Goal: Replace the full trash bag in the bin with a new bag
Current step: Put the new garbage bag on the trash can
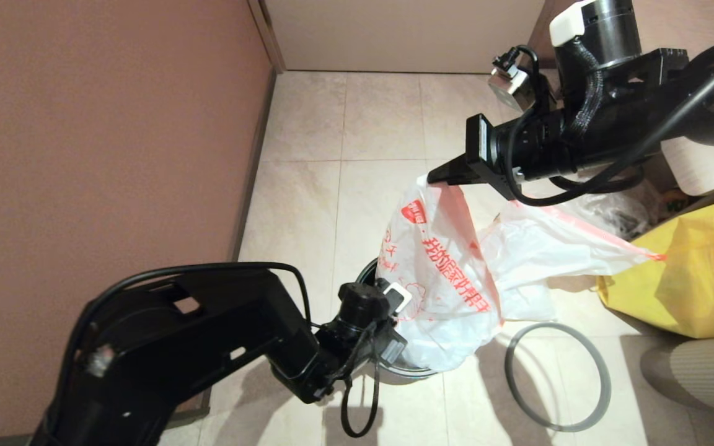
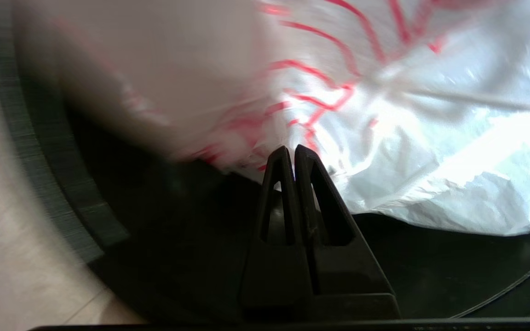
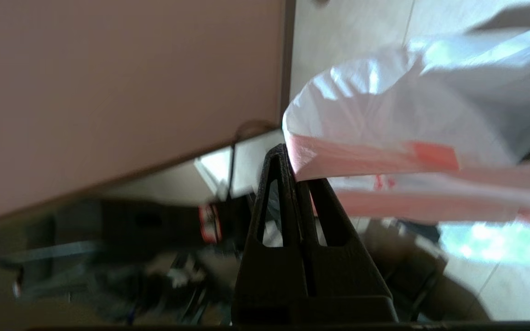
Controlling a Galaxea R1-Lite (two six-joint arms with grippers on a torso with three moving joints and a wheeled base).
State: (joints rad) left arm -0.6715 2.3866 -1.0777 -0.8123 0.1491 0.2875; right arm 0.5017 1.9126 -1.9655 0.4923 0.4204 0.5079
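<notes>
Jaws clenched on both arms. The right gripper (image 1: 439,178), raised above the floor, pinches the orange-red hem of the translucent white thin plastic bag with red printed lettering (image 1: 440,272), film caught between its fingertips in the right wrist view (image 3: 292,168). The left gripper (image 2: 291,154) sits low at the mouth of the small round black plastic bin (image 1: 369,271), tips pressed together against the bag's lower bulge; whether any film is caught there is hard to say, the view being blurred. The bag hangs from the right gripper with its bottom over the bin and partly down in it. A separate grey ring rim (image 1: 557,375) lies flat on the tiled floor beside the bin; a yellow fabric tote (image 1: 688,272) sits further right. Step judged: seating this bag into the bin. Next move calls for spreading the hem around the bin's edge, then fitting the ring over it.
</notes>
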